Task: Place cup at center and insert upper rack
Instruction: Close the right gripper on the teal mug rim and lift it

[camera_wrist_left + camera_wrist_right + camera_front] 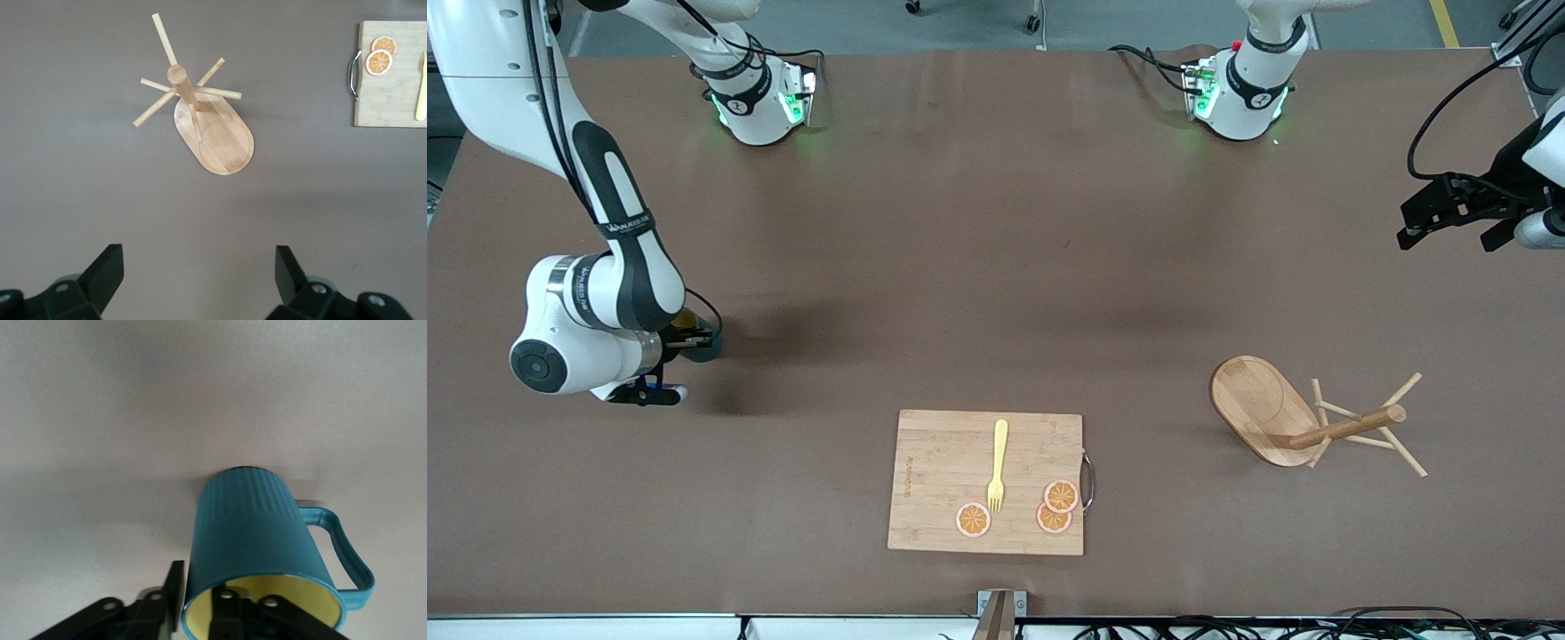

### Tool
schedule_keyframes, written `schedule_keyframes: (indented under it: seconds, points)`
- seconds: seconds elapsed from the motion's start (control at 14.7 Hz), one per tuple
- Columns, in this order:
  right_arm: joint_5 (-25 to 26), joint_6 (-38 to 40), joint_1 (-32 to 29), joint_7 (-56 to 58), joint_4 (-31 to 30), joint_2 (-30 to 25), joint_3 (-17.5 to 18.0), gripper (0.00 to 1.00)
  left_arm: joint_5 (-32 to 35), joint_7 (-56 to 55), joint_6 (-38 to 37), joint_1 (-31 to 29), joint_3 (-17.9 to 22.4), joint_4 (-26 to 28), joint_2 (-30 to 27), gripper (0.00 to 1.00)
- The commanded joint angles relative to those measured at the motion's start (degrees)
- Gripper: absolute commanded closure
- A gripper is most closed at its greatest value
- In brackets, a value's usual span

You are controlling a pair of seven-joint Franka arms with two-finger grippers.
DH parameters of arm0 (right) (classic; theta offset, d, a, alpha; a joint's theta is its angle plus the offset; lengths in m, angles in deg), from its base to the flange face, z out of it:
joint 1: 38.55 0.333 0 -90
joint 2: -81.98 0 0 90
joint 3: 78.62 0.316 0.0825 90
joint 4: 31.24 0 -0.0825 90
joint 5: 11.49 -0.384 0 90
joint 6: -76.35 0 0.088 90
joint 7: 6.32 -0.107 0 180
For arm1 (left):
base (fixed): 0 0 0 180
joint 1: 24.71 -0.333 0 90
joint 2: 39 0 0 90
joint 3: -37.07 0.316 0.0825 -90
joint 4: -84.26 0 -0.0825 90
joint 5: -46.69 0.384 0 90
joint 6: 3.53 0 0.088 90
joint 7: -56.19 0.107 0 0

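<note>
The right claw [200,610] is closing on the rim of the ribbed teal mug with a yellow inside [260,540], one finger inside, at the right arm's end of the brown table [978,267]. The left claw [199,273] waits, spread apart, above the light wooden mug tree [1303,425].

This is looking like a robot lab: two robot arms [605,267] are standing on a big brown bench [996,267] with cables [1316,618] hanging off it.

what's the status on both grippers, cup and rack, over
Right gripper closing on cup rim, at right arm's end of table. Left gripper open, above upper rack, untouched. Nothing in the way.
</note>
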Motion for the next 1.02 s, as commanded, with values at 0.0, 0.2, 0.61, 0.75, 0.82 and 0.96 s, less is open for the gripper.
schedule_keyframes:
  seconds: [0.0, 0.2, 0.61, 0.75, 0.82, 0.96]
  points:
    - [-0.1, -0.1, -0.3, 0.1, -0.3, -0.4, 0.3, 0.90, 0.9, 0.0, 0.2, 0.0, -0.3, -0.6, 0.2, 0.00]
    - [-0.1, 0.2, 0.0, 0.7, -0.1, -0.6, 0.4, 0.95, 1.0, -0.2, 0.1, 0.1, -0.3, -0.6, 0.2, 0.00]
    - [-0.3, 7.5, 3.5, 0.7, 4.5, -2.5, 0.8, 0.97, 0.9, -0.5, 0.2, 0.1, -0.3, -0.6, 0.2, 0.00]
    - [-3.1, 7.6, 6.7, -1.9, 5.8, -2.9, 1.5, 0.98, 0.6, -0.6, 0.2, -0.1, -0.3, -0.7, 0.2, 0.00]
    - [-4.4, 7.6, 8.9, -5.8, 6.3, -2.9, 1.5, 0.98, 0.5, -0.6, 0.2, -0.2, -0.3, -0.7, 0.2, 0.00]
    - [-4.9, 7.0, 14.7, -13.7, 7.6, -2.9, 1.7, 0.98, 0.3, -0.6, 0.1, -0.3, -0.3, -0.7, 0.2, 0.00]
